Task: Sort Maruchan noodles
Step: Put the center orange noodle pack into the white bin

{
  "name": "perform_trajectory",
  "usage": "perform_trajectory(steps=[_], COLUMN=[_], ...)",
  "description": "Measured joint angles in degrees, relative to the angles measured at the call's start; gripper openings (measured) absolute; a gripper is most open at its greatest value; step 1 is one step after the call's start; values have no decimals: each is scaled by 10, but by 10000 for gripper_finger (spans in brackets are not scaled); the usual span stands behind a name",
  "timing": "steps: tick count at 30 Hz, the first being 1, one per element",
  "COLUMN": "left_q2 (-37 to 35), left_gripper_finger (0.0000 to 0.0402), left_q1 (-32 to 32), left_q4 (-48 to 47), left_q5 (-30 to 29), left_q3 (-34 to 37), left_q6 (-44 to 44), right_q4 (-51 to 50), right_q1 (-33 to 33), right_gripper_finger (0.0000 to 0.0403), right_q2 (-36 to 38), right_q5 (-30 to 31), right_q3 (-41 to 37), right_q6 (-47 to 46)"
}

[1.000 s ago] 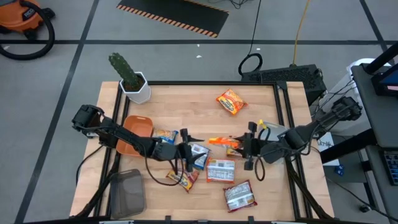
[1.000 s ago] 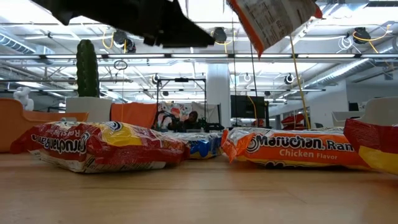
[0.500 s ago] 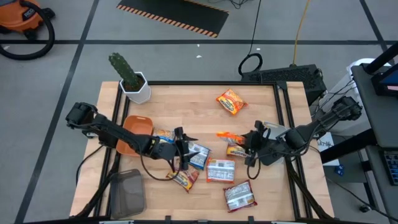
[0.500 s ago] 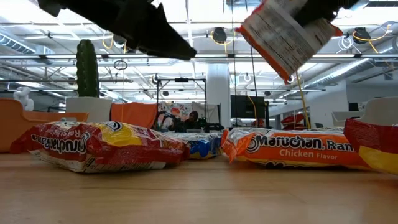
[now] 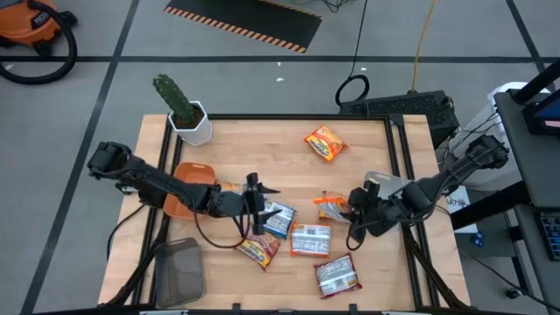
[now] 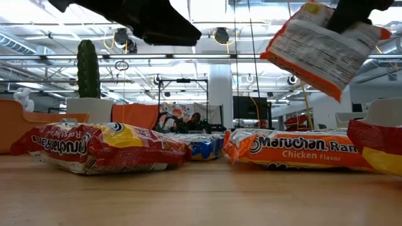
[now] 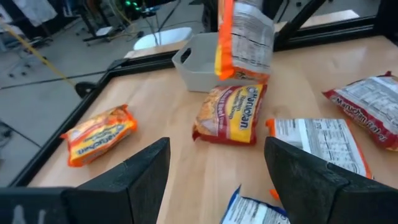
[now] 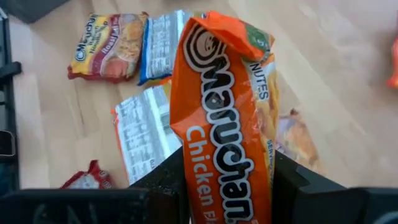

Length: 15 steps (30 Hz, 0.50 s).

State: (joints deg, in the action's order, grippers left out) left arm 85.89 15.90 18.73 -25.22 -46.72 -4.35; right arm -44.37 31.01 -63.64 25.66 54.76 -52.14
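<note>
My right gripper (image 5: 353, 213) is shut on an orange Maruchan Chicken packet (image 8: 227, 112), held above the table's middle right (image 6: 326, 47). My left gripper (image 7: 214, 180) hovers open and empty above a blue-white packet (image 5: 278, 219) at the table's middle. More noodle packets lie flat on the wood: an orange one (image 5: 325, 143) far back, a face-down one (image 5: 310, 239), a dark red one (image 5: 337, 276), a red-yellow one (image 5: 256, 251), and another red-yellow one (image 7: 233, 112) beneath the held packet. My right gripper pinches the orange packet between its two fingers (image 8: 165, 180), which sit on its two long edges near one short end (image 8: 224, 199). The packet's printed front faces the wrist camera. It is lifted clear of the table and tilted, its free end slanting down (image 6: 301, 59).
An orange bowl (image 5: 194, 179) and a grey tray (image 5: 179, 267) stand at the table's left. A white tray (image 5: 385, 184) sits at the right beside my right arm. A potted cactus (image 5: 179, 109) stands at the far left corner. Bare wood shows along the far side.
My right gripper has moved toward the table's right edge and a little down, rolling its wrist. The orange packet has turned with it from edge-on to a tilted slant and stays clear of the table. My left gripper has risen slightly and drawn back leftward, staying open.
</note>
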Motion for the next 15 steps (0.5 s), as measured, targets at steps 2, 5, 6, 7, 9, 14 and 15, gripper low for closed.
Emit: perform_trajectory(steps=[2, 5, 6, 7, 9, 14, 15], left_q2=[0, 0, 0, 0, 0, 0, 0], left_gripper_finger=[266, 266, 266, 266, 266, 266, 266], left_q1=[-10, -23, -28, -34, -48, -82, -88], left_q4=[6, 15, 17, 20, 30, 56, 61], left_q5=[17, 37, 47, 57, 72, 117, 129], left_q3=[0, 0, 0, 0, 0, 0, 0], left_q6=[0, -3, -8, -12, -17, -3, 3], right_q4=[-19, -51, -65, -79, -107, -150, -151], right_q1=[2, -2, -2, -3, -3, -2, -3], right_gripper_finger=[121, 121, 121, 121, 120, 120, 120], right_q2=[2, 14, 18, 23, 35, 69, 77], right_q5=[-11, -18, -20, -27, -42, -95, -109], right_q3=[0, 0, 0, 0, 0, 0, 0], right_q6=[-8, -16, -24, -33, -56, -94, -97])
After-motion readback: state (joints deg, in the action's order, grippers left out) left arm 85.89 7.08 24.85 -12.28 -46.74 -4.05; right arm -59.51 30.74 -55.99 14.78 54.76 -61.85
